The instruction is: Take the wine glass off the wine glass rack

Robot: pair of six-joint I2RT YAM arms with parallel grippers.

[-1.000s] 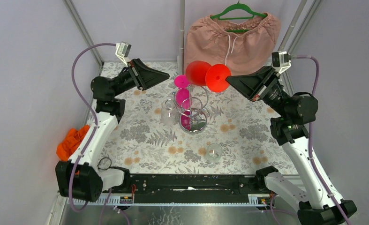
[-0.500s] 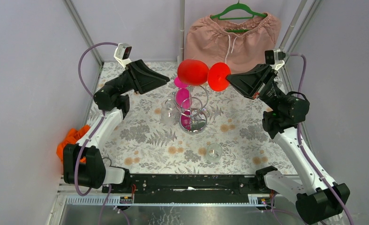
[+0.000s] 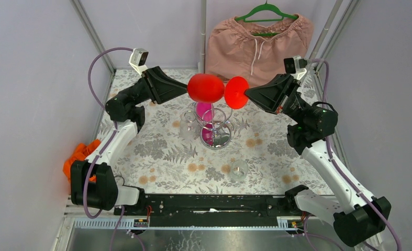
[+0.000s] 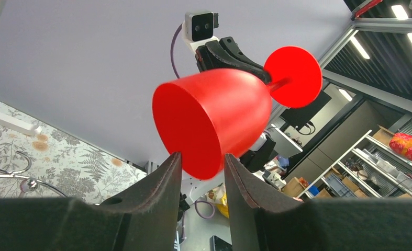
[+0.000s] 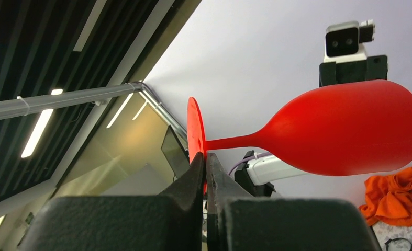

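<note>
The wine glass (image 3: 206, 88) is smooth, opaque red, with a rounded bowl, thin stem and flat disc foot. It lies horizontal in the air above the wine glass rack (image 3: 214, 123), clear of the wire loops. The right gripper (image 3: 247, 93) has its jaws clamped on the edge of the disc foot. The left gripper (image 3: 185, 90) meets the bowl's open rim from the left, its dark, grainy jaws apart on either side of the rim's lower edge; whether they touch it cannot be told. The rack is shiny chrome wire on a round mirror base, standing mid-desk (image 3: 156, 151) on fern-print cloth, with a pink glass (image 3: 204, 110) hanging in it. A clear glass (image 3: 239, 170) stands nearer, well apart from the rack.
</note>
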